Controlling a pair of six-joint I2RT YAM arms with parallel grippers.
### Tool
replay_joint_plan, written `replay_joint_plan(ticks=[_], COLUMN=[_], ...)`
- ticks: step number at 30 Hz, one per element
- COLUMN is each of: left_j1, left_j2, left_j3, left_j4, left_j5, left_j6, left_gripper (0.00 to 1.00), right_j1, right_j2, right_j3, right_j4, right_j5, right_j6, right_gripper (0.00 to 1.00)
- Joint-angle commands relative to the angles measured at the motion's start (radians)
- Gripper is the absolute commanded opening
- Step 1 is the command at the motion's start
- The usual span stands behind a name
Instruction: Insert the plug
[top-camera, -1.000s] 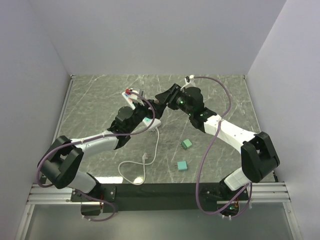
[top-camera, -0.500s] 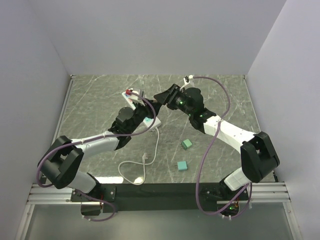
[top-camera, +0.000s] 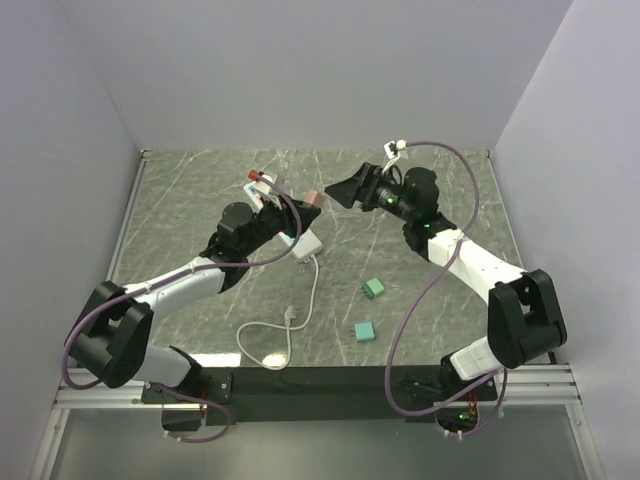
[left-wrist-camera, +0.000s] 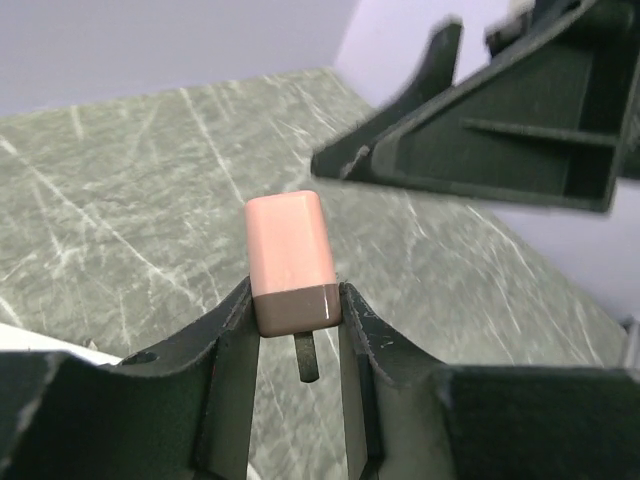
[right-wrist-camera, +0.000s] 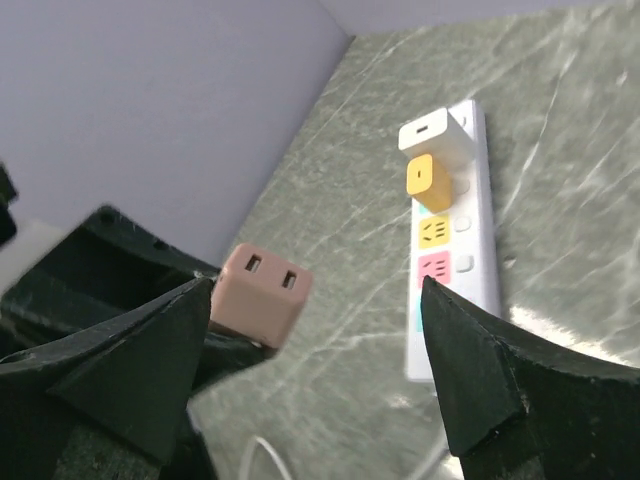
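The plug (left-wrist-camera: 290, 260) is a pink block with a dark prong below it, held above the table. My left gripper (left-wrist-camera: 295, 300) is shut on its lower end. In the top view the plug (top-camera: 312, 198) sticks out past the left gripper (top-camera: 297, 207), just above the white power strip (top-camera: 306, 243). My right gripper (top-camera: 345, 190) hovers open a little to the plug's right, holding nothing. In the right wrist view the plug (right-wrist-camera: 262, 292) shows two slots and sits near the left finger of the right gripper (right-wrist-camera: 316, 288). The power strip (right-wrist-camera: 452, 240) lies beyond.
The strip carries a white adapter (right-wrist-camera: 430, 133) and a yellow one (right-wrist-camera: 430, 177). Its white cable (top-camera: 290, 322) loops toward the near edge. Two green cubes (top-camera: 374, 288) (top-camera: 364, 331) lie on the marble table (top-camera: 200, 180). Walls stand on three sides.
The left gripper shut on the plug. The right gripper then opened, let go of it and drew back to the right. The left arm turned slightly with the plug.
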Motion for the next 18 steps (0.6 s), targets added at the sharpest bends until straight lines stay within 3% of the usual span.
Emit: replay_joint_plan(ticks=[1,3,7,18], left_j1=[0.022,0.045,0.081,0.088], left_j2=[-0.058,-0.074,-0.109,-0.14], left_j3=[0.055,0.062,0.056,0.036], left_j4=[-0.037,-0.063,-0.069,-0.02], left_j5=[0.215,0.341,0.536,0.7], left_j6=[0.046,0.056,0.056,0.034], left_gripper=[0.0,0.0,0.0,0.0], right_j1=[-0.04,-0.043,-0.043,-0.037], right_j2=[-0.064,-0.08,-0.124,-0.12], right_j3=[0.071,0.074,0.016,0.01], right_j4=[0.032,0.007,0.094,0.084], right_j5=[-0.272,-0.39,-0.573,-0.736], right_j6=[-0.201,-0.32,-0.376,-0.427], right_gripper=[0.91,0.91,0.91,0.86])
